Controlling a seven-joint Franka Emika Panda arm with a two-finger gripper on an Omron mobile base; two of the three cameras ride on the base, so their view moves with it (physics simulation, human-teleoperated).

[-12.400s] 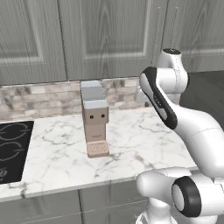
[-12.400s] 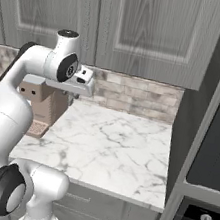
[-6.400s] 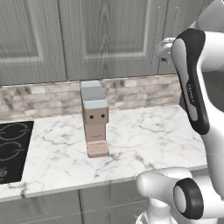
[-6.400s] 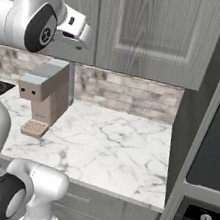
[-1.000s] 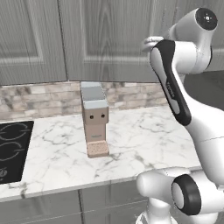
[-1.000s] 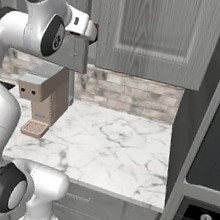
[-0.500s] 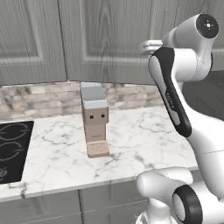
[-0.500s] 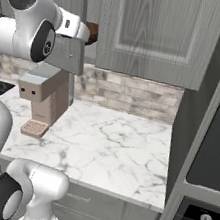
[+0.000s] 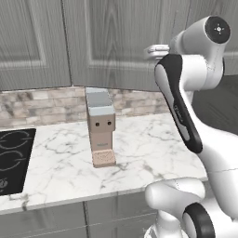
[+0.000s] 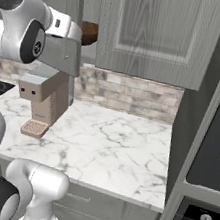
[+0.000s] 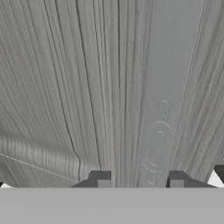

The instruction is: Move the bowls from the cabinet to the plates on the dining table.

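We see the grey cabinet (image 9: pixel 116 42) above the marble worktop (image 10: pixel 111 143). From the right, its door stands ajar, showing the brown bowl (image 10: pixel 88 32) inside; hand view shows our claw (image 11: pixel 139 179) parted around the bar handle (image 11: pixel 164 87).

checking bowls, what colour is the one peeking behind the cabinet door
Dark brown bowl, clearest in the right base view.

We see grey wood-grain cabinet doors (image 9: pixel 111 42), white grey-veined marble counter (image 10: pixel 121 144), tan coffee machine (image 9: pixel 101 125) with grey top, beige-grey brick backsplash (image 10: pixel 129 97), black hob (image 9: pixel 11 158).
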